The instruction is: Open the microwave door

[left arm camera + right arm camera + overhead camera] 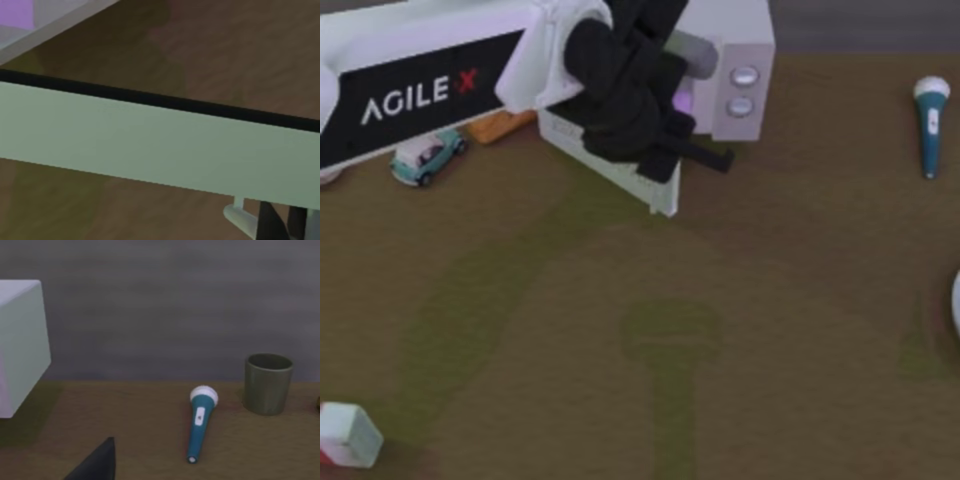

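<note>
The pale microwave (730, 40) stands at the table's back centre, its two silver knobs (743, 90) facing forward. The microwave door (658, 197) stands swung out at an angle toward the front left, baring a purple inside (683, 100). My left gripper (665, 165) hangs over the door's free end. In the left wrist view the door's edge (150, 145) crosses as a pale band, and my left gripper (284, 225) is shut on the door's handle (240, 215). My right gripper (97, 462) is parked at the right, showing only a dark tip.
A toy car (425, 155) and an orange box (500, 125) lie left of the microwave. A teal microphone (930, 120) lies at the back right, with an olive cup (267, 385) near it. A white and red cube (345, 435) sits front left.
</note>
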Controlling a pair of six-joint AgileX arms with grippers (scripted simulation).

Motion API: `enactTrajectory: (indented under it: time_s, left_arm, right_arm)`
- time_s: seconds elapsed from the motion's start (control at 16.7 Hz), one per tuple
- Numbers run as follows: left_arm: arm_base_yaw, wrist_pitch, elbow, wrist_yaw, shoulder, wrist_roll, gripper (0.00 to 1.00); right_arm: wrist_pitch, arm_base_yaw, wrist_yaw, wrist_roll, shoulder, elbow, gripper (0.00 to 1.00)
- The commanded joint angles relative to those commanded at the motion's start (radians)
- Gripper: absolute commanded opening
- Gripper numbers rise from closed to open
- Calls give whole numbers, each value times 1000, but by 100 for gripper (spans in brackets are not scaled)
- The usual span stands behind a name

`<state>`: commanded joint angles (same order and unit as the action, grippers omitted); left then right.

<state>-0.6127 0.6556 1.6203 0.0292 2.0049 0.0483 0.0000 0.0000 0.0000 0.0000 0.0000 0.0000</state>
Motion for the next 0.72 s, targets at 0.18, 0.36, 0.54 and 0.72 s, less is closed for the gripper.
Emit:
enactTrajectory:
  time_s: [0.18, 0.36, 0.54, 0.72]
  left_arm:
    - [0, 0, 0, 0, 0, 0, 0]
    - [-6, 0, -5, -6, 4, 4, 0]
    - [5, -8, -26, -23, -16, -31, 0]
    - [29, -21, -76, -60, -54, -100, 0]
  right_arm:
    - [0, 0, 0, 0, 0, 0, 100]
    - [0, 0, 0, 0, 0, 0, 100]
    - [0, 0, 0, 0, 0, 0, 100]
    - [0, 0, 0, 0, 0, 0, 100]
